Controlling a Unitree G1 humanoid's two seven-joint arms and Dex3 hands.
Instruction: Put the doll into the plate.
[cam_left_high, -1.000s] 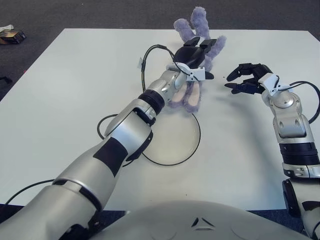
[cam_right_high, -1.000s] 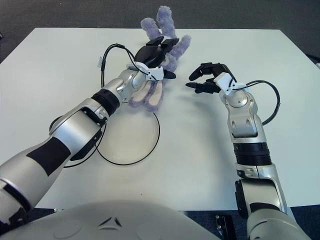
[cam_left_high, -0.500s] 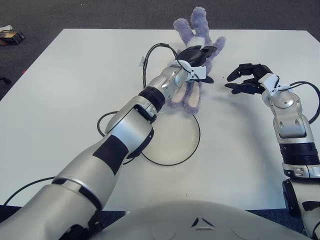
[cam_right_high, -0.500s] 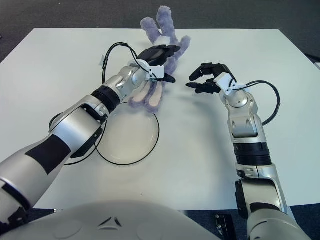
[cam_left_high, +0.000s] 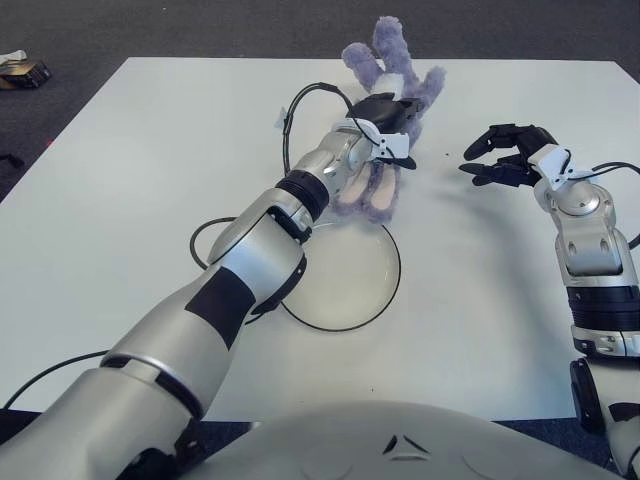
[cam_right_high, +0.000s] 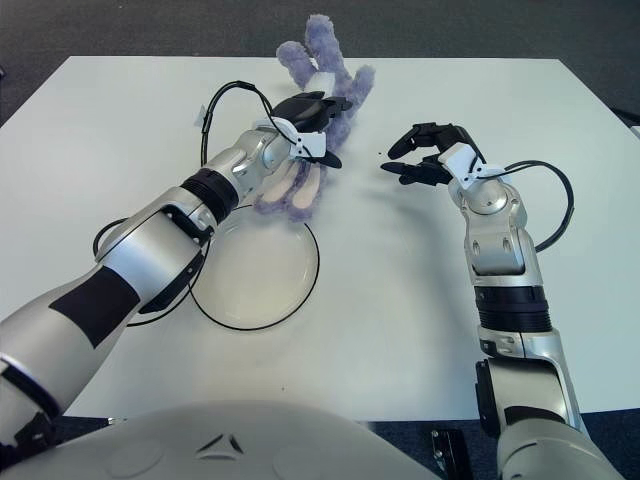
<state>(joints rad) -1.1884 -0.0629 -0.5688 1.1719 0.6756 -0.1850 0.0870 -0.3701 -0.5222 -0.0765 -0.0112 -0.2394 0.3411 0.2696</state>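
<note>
Broad white rectangular table (cam_left_high: 150, 150) on dark grey carpeted floor (cam_left_high: 200, 25). Lying on it: clear round plate with thin black rim (cam_left_high: 345, 280) near the middle; fluffy purple plush doll (cam_left_high: 385, 120) just beyond the plate's far edge; black cable (cam_left_high: 205, 240) looping at the plate's left.

The left hand (cam_left_high: 385, 120) was over the purple doll's middle, fingers (cam_left_high: 400, 106) still open over the plush. The doll's pale-lined ears hung just past the far rim of the clear plate (cam_left_high: 392, 290), which lay on the white bench (cam_left_high: 130, 170). The right hand (cam_left_high: 510, 155) showed to the doll's right, well apart from it, fingers loosely curled and holding nothing.
</note>
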